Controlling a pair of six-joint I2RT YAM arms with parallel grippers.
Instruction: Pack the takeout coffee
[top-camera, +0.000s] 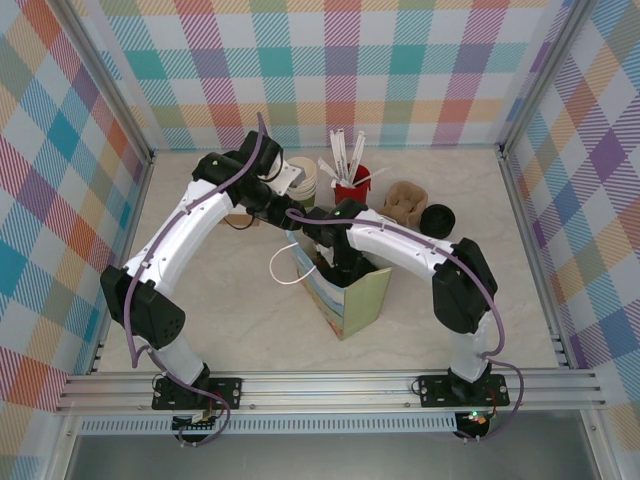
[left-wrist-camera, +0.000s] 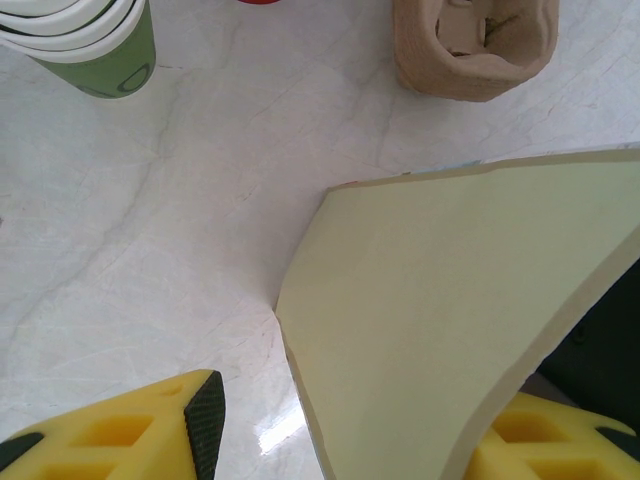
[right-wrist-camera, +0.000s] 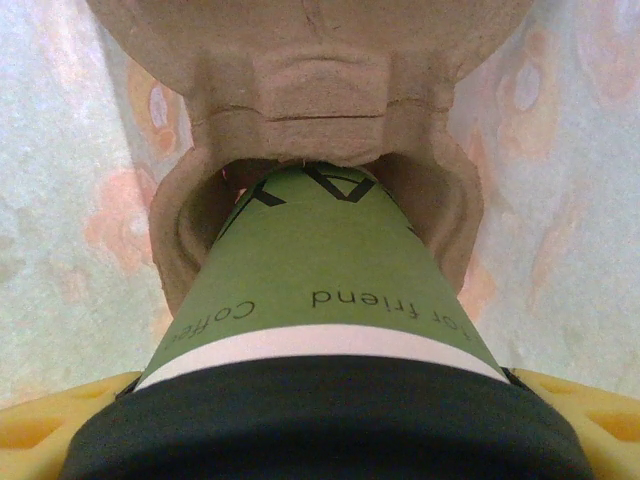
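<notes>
Takeout coffee (right-wrist-camera: 320, 290) sits at the middle of the right wrist view, with its green band set down into one pocket of a cardboard carrier (right-wrist-camera: 320, 90). Pale patterned paper walls are on both sides of it. Your right tool (right-wrist-camera: 320, 440) holds the cup at the black lid, and one yellow finger (right-wrist-camera: 60, 430) presses on each side of it, so the grip is wide.

In the top view you see this arm going down into the open paper bag (top-camera: 360, 300), which stands at the middle of the surface (top-camera: 230, 300). The arm covers the cup there.

Your left tool (left-wrist-camera: 350, 420) has its jaws half apart, and the pale yellow wall of the bag (left-wrist-camera: 450, 300) passes between them. The finger (left-wrist-camera: 150, 435) at the lower left of the left wrist view is clearly away from this wall. The other finger is just beside the wall, and I cannot tell if it touches.

Some other things stand along the back of the surface. A stack of lidless cups (top-camera: 303, 172) is near the left arm's wrist. To the right of it come a red cup of stirrers (top-camera: 350, 188), a second carrier (top-camera: 405, 200) and black lids (top-camera: 437, 218). The bag's wall and the carrier's rim stand close around the coffee.
</notes>
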